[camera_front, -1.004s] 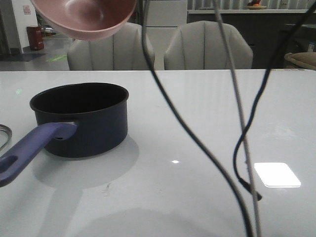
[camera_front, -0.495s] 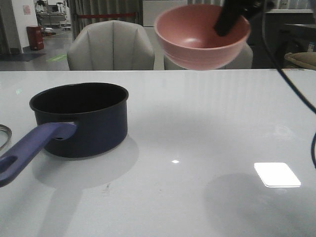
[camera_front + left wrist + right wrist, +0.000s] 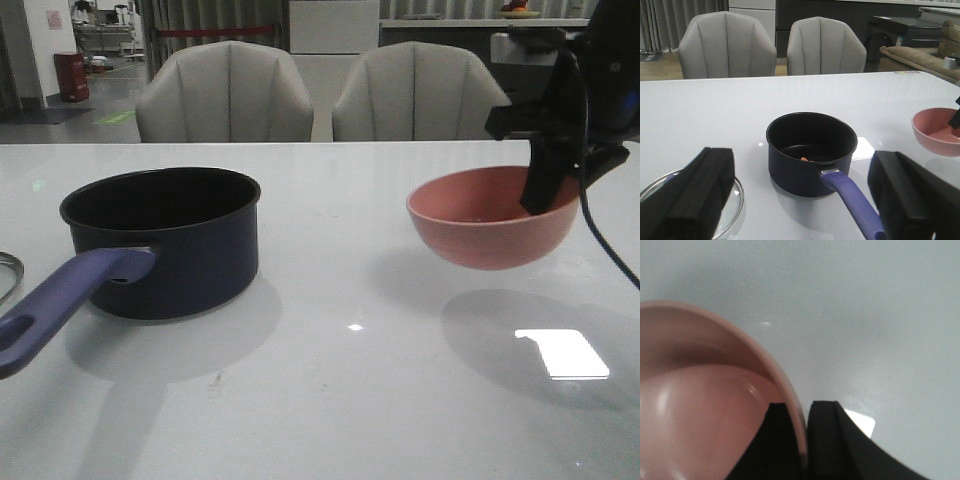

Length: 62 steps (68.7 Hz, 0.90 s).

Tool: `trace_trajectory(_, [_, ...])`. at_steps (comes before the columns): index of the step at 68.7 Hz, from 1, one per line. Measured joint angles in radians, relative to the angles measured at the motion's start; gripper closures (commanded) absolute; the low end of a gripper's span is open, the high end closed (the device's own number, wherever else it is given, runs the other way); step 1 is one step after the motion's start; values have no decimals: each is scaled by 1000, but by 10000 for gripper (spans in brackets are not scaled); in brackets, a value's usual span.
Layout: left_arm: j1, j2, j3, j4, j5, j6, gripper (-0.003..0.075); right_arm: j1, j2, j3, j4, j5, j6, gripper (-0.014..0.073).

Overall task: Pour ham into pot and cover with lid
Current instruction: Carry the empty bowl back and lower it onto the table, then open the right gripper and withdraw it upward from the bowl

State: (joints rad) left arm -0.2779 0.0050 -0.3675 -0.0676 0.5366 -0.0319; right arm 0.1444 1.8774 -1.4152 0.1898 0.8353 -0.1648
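Bowl (image 3: 492, 218) lowered right, right gripper (image 3: 804, 440) pinching rim

Black right end effector (image 3: 549, 190), black cable (image 3: 600, 235), blocky black fingers (image 3: 695, 192)

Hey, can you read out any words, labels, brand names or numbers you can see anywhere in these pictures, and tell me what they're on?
No text can be read in any view.
The pot, its handle, the pink bowl and the lid carry no visible markings.
Sign on the far wall, front view: too small and blurred to read.
Red bin in the background: no lettering can be made out.
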Motion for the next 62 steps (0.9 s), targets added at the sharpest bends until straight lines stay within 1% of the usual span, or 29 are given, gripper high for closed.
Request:
trace_trajectory(4, [0,0,0,0,0,0,137,0,28,0,0,-4,12,452])
trace_trajectory(9, [0,0,0,0,0,0,137,-2,55,0,0,-4,21,420])
trace_trajectory(15, [0,0,0,0,0,0,137,-4,78,0,0,-6,26,345])
trace_trajectory(17, [0,0,0,0,0,0,137,-4,85,0,0,-6,26,300])
trace_trajectory(19, [0,0,0,0,0,0,137,-4,87,0,0,-6,27,272])
trace_trajectory(20, [0,0,0,0,0,0,137,-4,87,0,0,-6,27,272])
trace_trajectory(21, [0,0,0,0,0,0,137,-4,88,0,0,-6,27,246])
trace_trajectory(27, [0,0,0,0,0,0,137,-4,88,0,0,-4,28,194])
trace_trajectory(31, [0,0,0,0,0,0,137,-4,76,0,0,2,26,181])
trace_trajectory(42, [0,0,0,0,0,0,137,-4,1,0,-24,11,18,181])
trace_trajectory(62, [0,0,0,0,0,0,137,-4,-295,0,-32,15,-3,181])
